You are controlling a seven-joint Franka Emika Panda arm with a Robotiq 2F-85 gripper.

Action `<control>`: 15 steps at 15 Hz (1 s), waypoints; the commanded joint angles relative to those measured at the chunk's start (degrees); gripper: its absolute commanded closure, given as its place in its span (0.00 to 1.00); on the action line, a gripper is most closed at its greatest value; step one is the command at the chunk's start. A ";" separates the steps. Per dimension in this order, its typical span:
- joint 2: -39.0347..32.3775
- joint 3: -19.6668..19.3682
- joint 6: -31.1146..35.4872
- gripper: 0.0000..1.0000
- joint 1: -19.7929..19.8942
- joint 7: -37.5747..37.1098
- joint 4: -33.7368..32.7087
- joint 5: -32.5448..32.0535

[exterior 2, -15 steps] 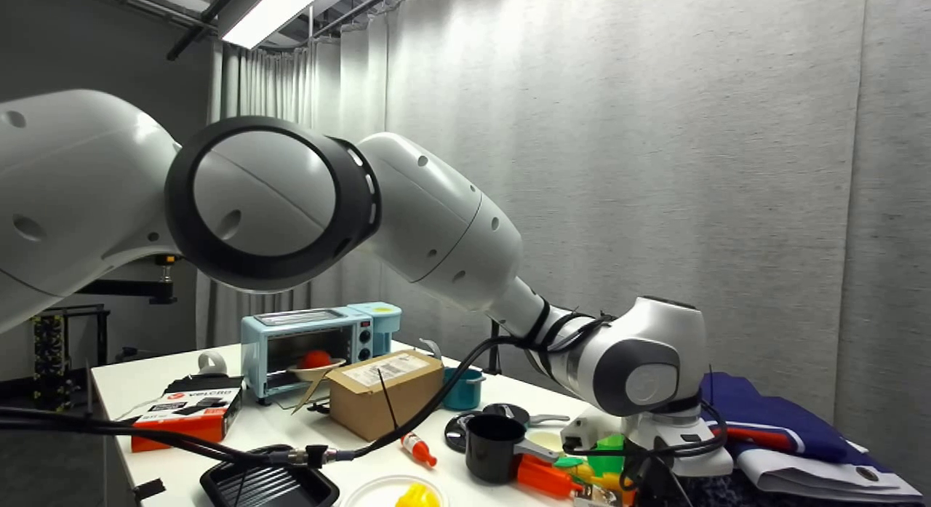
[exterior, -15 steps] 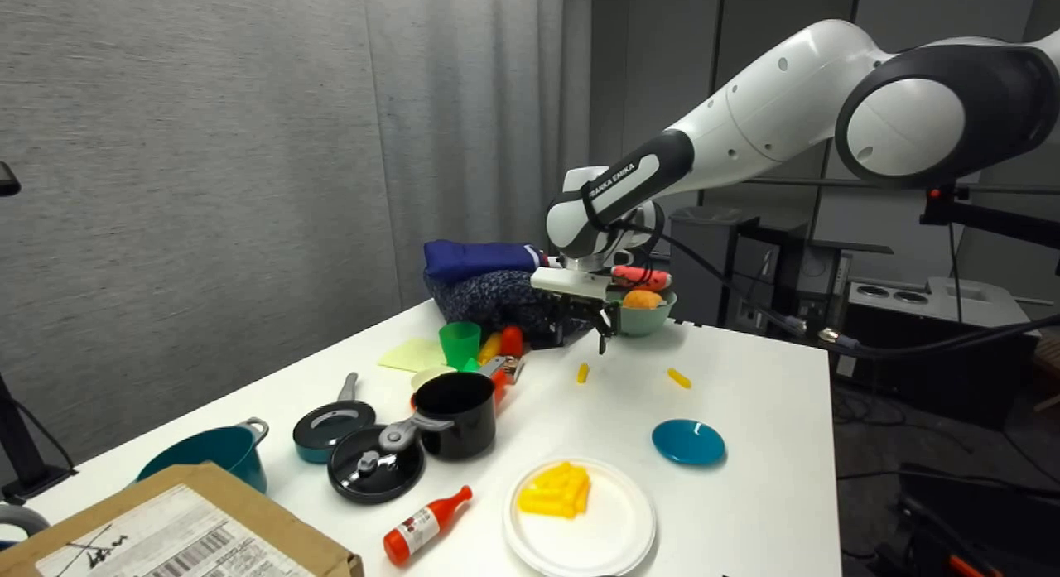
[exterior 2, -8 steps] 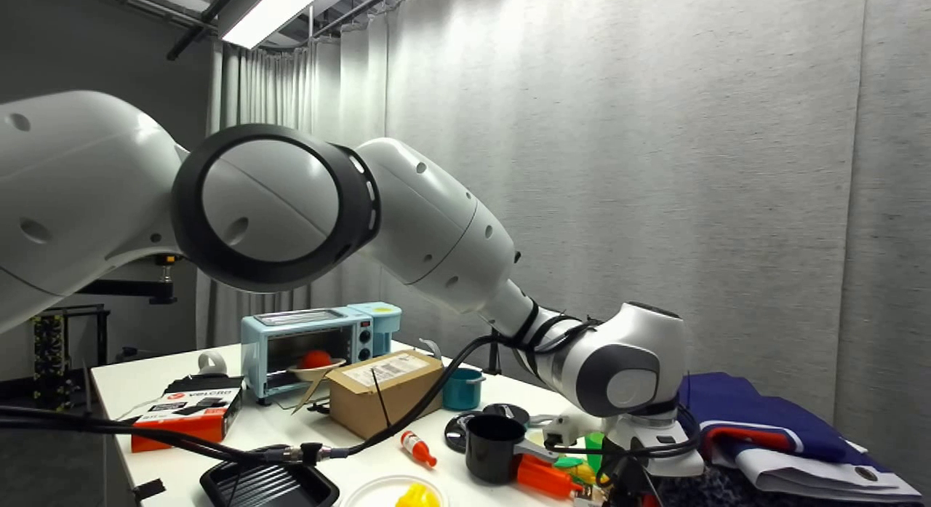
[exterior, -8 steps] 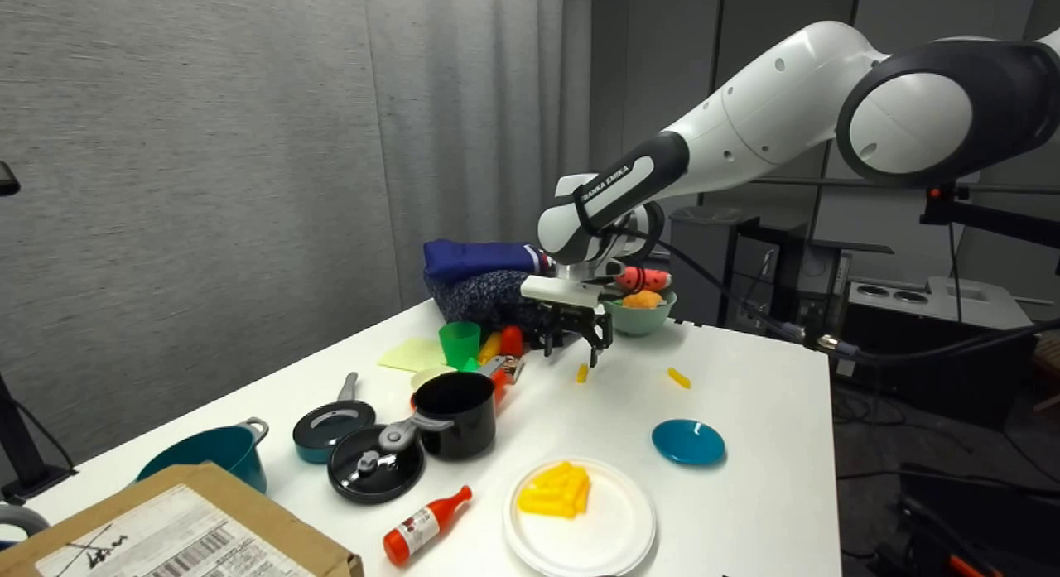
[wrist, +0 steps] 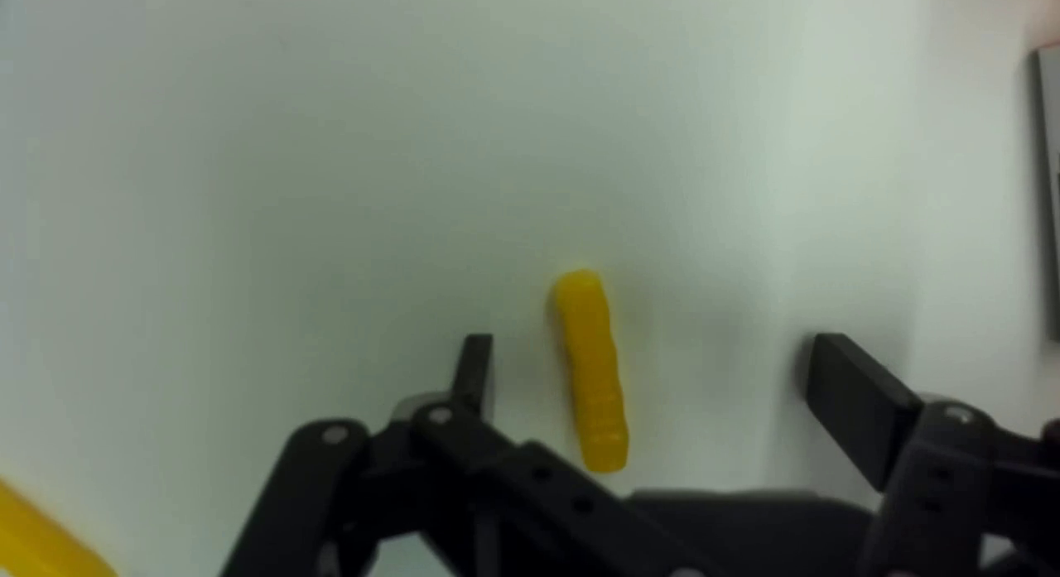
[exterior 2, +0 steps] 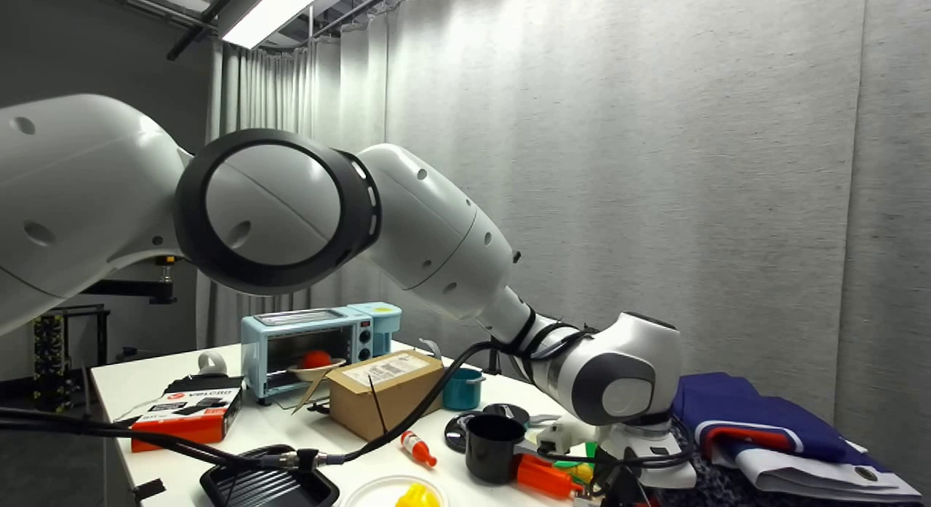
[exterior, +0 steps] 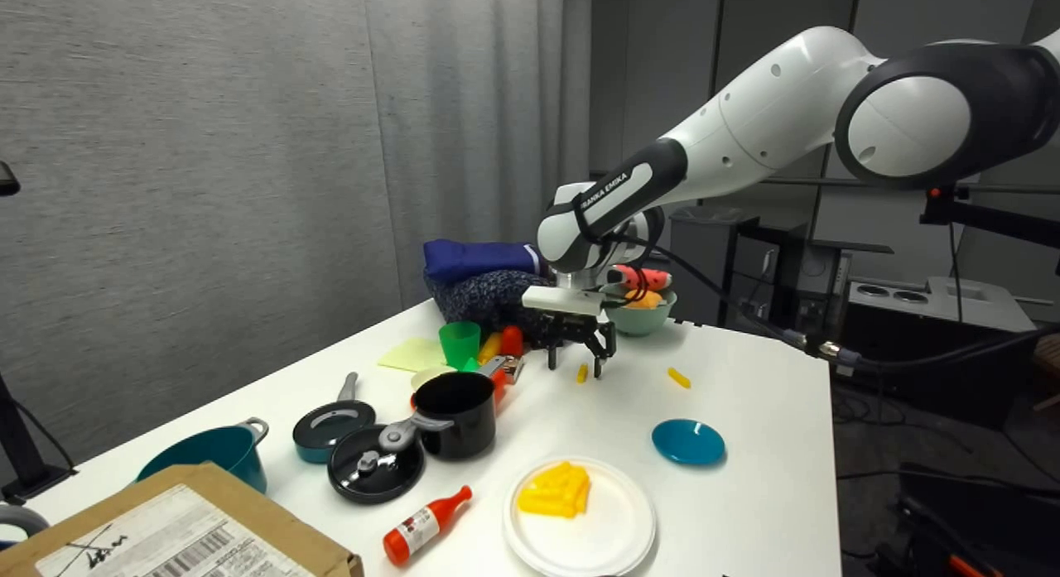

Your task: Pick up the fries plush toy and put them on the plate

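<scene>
In an exterior view, the fries plush toy (exterior: 556, 490) is heaped on the far left part of the one white plate (exterior: 617, 527), its sticks overlapping too much to count. Two more sticks lie loose on the white worktop (exterior: 770, 444), well apart: a left stick (exterior: 582, 373), between the fingers (wrist: 857, 403) of the tool (wrist: 654, 343), and a right stick (exterior: 679, 378). One teal-blue dish (exterior: 688, 442) sits beyond the plate, to its right. Two pots stand to the left: one black pot (exterior: 472, 432) and, farther left and nearer, one teal pot (exterior: 247, 463). Between them are one pan (exterior: 313, 454) and one black lid (exterior: 397, 478). One red bottle (exterior: 422, 527) lies left of the plate, one green cup (exterior: 460, 345) stands beyond the black pot, and one pale green bowl (exterior: 642, 322) rests at the far edge. In an exterior view there are also one light blue toaster oven (exterior 2: 305, 347) and one black grill pan (exterior 2: 273, 489).

One arm (exterior: 770, 113) shows in both exterior views. It bends at a large dark-ringed joint (exterior: 907, 117), then slopes down to the wrist (exterior: 571, 229), from which the tool points down over the worktop's far part. The fingers stand wide apart, one on each side of the left stick; worktop shows in both gaps, the left gap in the wrist view being narrower. Whether the fingertips touch the worktop I cannot tell.
</scene>
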State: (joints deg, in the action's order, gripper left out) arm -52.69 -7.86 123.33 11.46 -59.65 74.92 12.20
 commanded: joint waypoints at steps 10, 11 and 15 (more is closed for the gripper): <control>0.84 -0.27 0.72 0.93 -1.52 0.52 0.47 0.35; 0.77 -0.20 0.66 0.99 -1.80 0.49 0.31 0.28; 0.58 0.50 -0.95 0.96 -4.12 0.97 -0.77 -0.38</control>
State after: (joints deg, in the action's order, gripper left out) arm -51.70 -7.75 123.70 9.07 -59.40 75.21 12.14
